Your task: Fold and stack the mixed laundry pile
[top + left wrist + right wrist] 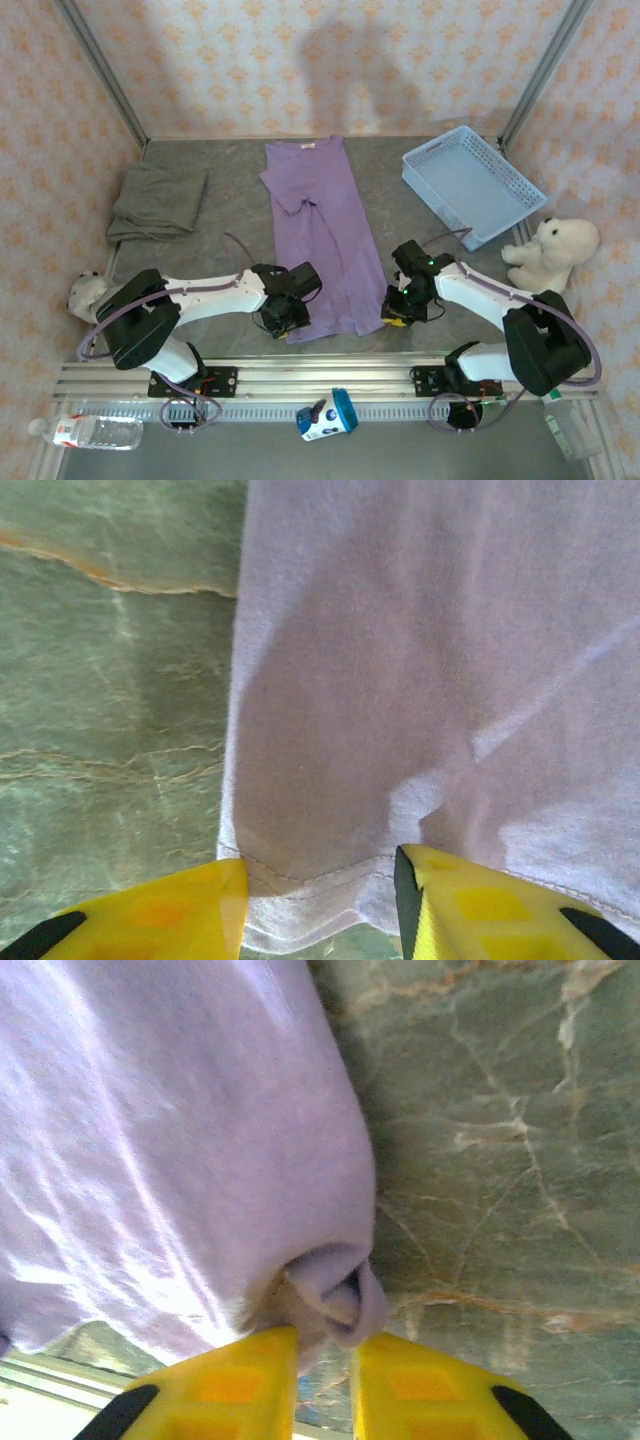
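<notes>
Right hand [325, 1345] opens around bunched soft lavender T-shirt [150, 1160] corner.

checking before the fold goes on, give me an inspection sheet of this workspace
surface: grey marbled table, bare between the garments
job's things: lavender T-shirt spread lengthwise mid-table; grey-olive garment loosely folded, far left
clutter: light blue basket far right; white plush toy beside it; second plush by the left arm; water bottle and blue-white cup by the near rail
grippers: left gripper jaws apart astride the shirt's near left hem corner; right gripper opening around a bunch at its near right edge
cables: cables run along both arms
surroundings: pink patterned walls, metal frame posts
</notes>
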`<state>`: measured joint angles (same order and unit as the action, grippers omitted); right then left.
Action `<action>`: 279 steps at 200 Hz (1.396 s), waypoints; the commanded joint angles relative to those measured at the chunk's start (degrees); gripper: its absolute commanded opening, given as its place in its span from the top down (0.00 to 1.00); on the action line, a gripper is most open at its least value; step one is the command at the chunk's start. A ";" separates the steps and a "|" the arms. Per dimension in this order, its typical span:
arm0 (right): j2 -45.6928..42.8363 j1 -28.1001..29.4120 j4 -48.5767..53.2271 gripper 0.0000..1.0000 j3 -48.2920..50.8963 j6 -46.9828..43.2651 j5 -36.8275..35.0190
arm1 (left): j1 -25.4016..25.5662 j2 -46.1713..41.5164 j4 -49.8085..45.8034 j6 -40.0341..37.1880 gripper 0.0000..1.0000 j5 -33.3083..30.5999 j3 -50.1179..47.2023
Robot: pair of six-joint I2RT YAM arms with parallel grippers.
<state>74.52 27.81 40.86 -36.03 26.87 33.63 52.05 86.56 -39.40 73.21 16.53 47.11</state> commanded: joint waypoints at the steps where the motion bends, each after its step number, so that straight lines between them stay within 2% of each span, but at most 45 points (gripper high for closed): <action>1: -0.60 0.22 3.74 0.61 -2.85 -2.45 -2.87 | 0.41 -3.33 -6.26 0.09 0.54 -3.13 0.22; 27: -0.40 0.22 3.68 0.53 -3.61 -3.32 -4.91 | 1.03 -3.06 -2.12 1.56 0.53 -1.69 -1.23; 63: 5.15 0.31 0.15 0.56 -3.43 -3.49 -2.07 | 3.42 4.08 0.83 0.85 0.55 -0.48 3.18; 78: 6.33 0.33 -0.03 0.64 -3.43 -3.99 -2.85 | 3.53 7.14 0.99 -0.09 0.61 0.46 4.33; 91: 6.84 0.36 -0.17 0.77 -3.51 -3.95 -2.95 | 3.48 8.64 0.87 -0.65 0.69 0.20 4.72; 111: 6.38 0.31 0.48 0.94 -4.47 -3.70 -2.21 | 2.93 9.44 0.52 -1.20 0.86 0.00 5.22; 121: 5.53 0.35 1.15 1.00 -5.26 -3.67 -1.73 | 2.68 8.97 -0.07 -1.42 1.00 -0.84 5.81; 140: 3.95 0.31 3.89 1.00 -8.53 -3.97 -1.95 | 1.47 7.45 -1.28 -2.34 1.00 -2.71 7.81; 180: 3.85 -0.39 7.07 1.00 -16.81 -4.99 -6.55 | -4.72 3.17 -5.24 -4.83 1.00 -9.10 15.31; 221: 10.74 -2.39 4.59 1.00 -27.94 -2.92 -8.48 | -12.37 1.32 -6.52 -7.67 1.00 -13.04 22.79; 256: 19.28 -2.76 3.91 1.00 -39.37 -1.37 -10.34 | -20.28 3.28 -4.51 -11.43 1.00 -11.74 27.68; 279: 26.16 -3.91 3.94 1.00 -46.84 0.41 -11.14 | -24.92 8.73 -4.86 -15.79 1.00 -8.56 34.12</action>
<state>95.53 25.17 45.01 -76.75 24.93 25.43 30.85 90.28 -43.07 63.22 7.22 75.29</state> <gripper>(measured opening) 0.048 0.039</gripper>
